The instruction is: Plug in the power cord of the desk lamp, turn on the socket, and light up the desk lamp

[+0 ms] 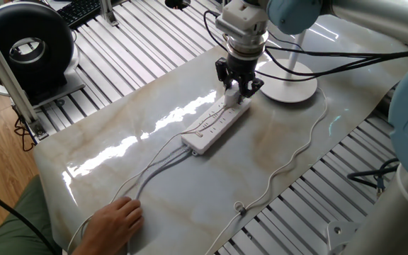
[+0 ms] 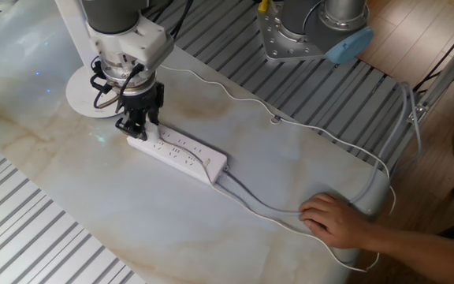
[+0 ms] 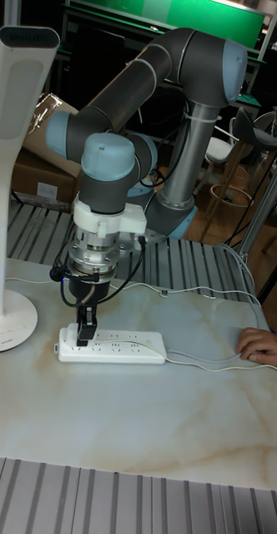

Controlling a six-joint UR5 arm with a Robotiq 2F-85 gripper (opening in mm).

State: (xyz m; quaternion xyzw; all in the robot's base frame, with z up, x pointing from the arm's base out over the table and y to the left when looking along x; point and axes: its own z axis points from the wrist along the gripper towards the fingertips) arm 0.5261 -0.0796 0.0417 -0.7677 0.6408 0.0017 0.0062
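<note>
The socket (image 1: pixel 211 126) (image 2: pixel 180 151) (image 3: pixel 122 346), a long white power strip, lies on the marble table beside the desk lamp's round base (image 1: pixel 289 85) (image 2: pixel 85 91) (image 3: pixel 5 321). My gripper (image 1: pixel 236 93) (image 2: pixel 138 130) (image 3: pixel 86 334) points straight down. Its black fingers are open, with the tips touching the strip's end nearest the lamp. The thin white power cord (image 1: pixel 296 152) (image 2: pixel 290 125) loops from the lamp across the table and back to the strip's end nearest the lamp, where its plug (image 2: pixel 210 160) seems to sit. The lamp head (image 3: pixel 26 37) shows no glow.
A person's hand (image 1: pixel 115 219) (image 2: pixel 329 221) (image 3: pixel 264 346) rests on the cables at the table edge. Slatted metal framing surrounds the marble top. A black round device (image 1: pixel 27 46) stands off the table, and a robot base (image 2: pixel 306 31) is across the table from it.
</note>
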